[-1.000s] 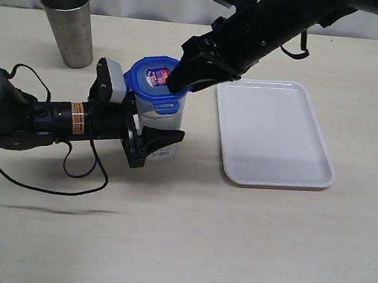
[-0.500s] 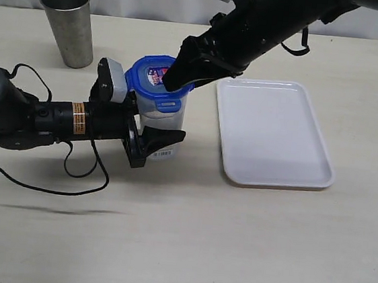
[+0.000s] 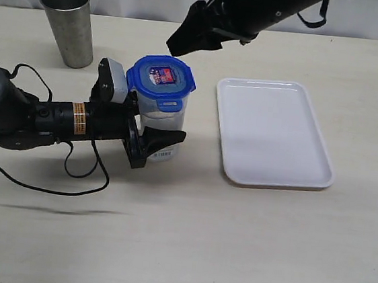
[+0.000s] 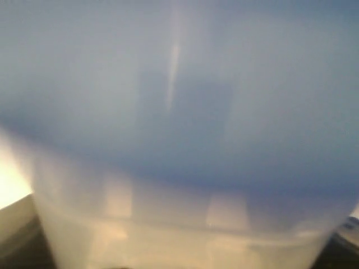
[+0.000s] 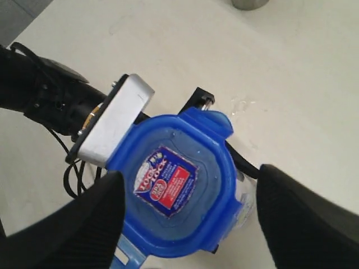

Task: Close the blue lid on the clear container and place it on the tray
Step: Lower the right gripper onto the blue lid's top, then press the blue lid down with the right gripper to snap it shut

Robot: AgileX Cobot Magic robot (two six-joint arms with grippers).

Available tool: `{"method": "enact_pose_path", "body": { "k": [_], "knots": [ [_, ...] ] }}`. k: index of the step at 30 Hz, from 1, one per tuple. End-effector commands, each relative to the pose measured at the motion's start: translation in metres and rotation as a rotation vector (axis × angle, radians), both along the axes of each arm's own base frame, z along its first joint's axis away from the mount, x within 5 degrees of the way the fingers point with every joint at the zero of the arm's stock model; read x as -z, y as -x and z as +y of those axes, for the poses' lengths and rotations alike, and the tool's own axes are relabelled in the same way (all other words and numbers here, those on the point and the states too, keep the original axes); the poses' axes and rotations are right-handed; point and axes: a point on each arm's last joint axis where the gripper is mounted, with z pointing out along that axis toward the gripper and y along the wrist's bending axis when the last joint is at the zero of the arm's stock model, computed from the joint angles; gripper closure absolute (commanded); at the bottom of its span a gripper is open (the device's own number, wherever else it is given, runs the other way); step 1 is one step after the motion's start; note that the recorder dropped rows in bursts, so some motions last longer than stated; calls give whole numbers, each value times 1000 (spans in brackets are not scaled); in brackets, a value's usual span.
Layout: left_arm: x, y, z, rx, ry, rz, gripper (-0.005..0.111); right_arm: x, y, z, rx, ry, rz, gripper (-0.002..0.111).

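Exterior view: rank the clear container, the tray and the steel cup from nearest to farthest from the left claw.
1. The clear container: gripped low down between the jaws of the left claw.
2. The tray: flat on the table on the right of the view, apart from the claw.
3. The steel cup: upright at the back left of the view, beyond the left arm.

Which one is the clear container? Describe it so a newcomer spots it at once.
Start at the white tray on the right of the exterior view; just left of it stands the clear container, gripped low by the left gripper. Unlike the steel cup further left, it is transparent and capped by the blue lid with a red-and-white sticker.
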Motion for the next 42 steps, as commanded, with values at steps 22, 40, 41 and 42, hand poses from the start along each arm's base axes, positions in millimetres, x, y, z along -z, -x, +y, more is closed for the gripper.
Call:
{"method": "enact_pose_path", "body": {
  "k": [22,40,41,42],
  "knots": [
    [1,2,-3,22,-10,1,107,-4,77,55,-453,474,-420,64],
    [0,2,-3,21,3,13,107,35,75,56,-473,543,-499,64],
    [0,2,-3,21,5,12,107,36,75,56,-474,544,-497,64],
    [0,2,-3,23,6,12,107,38,75,57,-475,546,-493,64]
  ]
}}
